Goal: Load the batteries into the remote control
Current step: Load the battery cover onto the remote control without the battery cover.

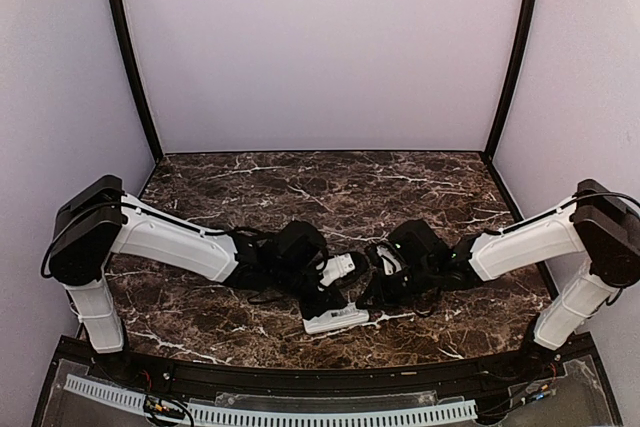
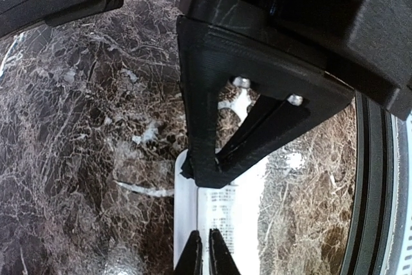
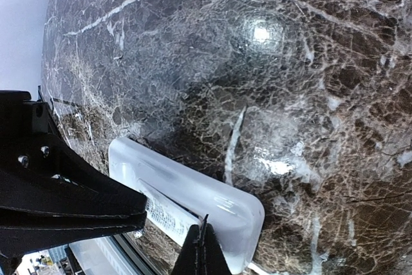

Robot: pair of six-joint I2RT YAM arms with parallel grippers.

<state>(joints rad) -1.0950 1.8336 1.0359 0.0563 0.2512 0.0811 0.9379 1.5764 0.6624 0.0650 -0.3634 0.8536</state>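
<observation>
Remote: the slim white rectangular plastic remote control [image 1: 337, 319] lies label side up on the dark marbled table [image 1: 300, 187], at 6 o'clock of its centre.
Left gripper [image 2: 203, 257]: jaws pinched together over the label, nothing seen between them.
Right gripper [image 3: 203, 252]: closed, tip over the remote; contact unclear.
Batteries: none visible.
Risk: two closed tips crowd one light handset. A push could skid or tip it, or the fingers could collide.

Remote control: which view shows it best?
Right wrist: the remote control appears largest, rounded end and label visible. Left wrist shows only a labelled strip beneath the left end effector. Top external shows it small and partly covered.
</observation>
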